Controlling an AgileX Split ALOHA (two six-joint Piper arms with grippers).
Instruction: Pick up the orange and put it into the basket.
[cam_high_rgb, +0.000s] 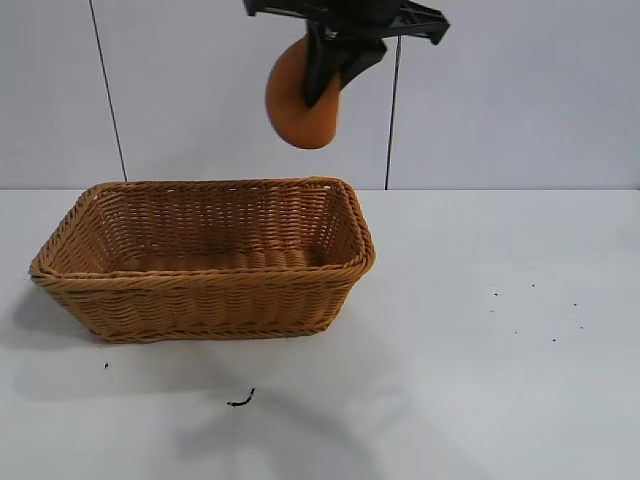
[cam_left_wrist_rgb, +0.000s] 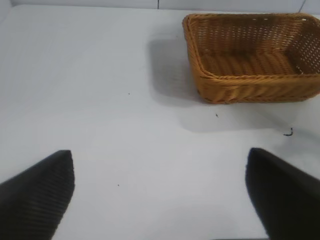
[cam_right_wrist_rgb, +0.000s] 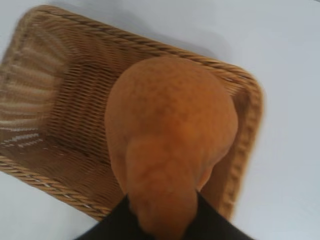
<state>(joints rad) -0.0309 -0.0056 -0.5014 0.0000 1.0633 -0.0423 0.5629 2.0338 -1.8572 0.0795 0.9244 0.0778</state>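
Note:
My right gripper (cam_high_rgb: 322, 85) is shut on the orange (cam_high_rgb: 298, 105), a dull-orange fruit with a knobby neck, and holds it high above the right end of the basket (cam_high_rgb: 205, 285). In the right wrist view the orange (cam_right_wrist_rgb: 170, 130) hangs by its neck from my right gripper (cam_right_wrist_rgb: 162, 220), over the tan wicker basket (cam_right_wrist_rgb: 55, 100), near one end wall. The basket is empty. My left gripper (cam_left_wrist_rgb: 160, 192) is open and empty over bare table, away from the basket (cam_left_wrist_rgb: 250, 85).
The basket stands on a white table (cam_high_rgb: 500, 350). A small dark scrap (cam_high_rgb: 240, 400) lies in front of the basket. A few dark specks dot the table at the right. A pale wall stands behind.

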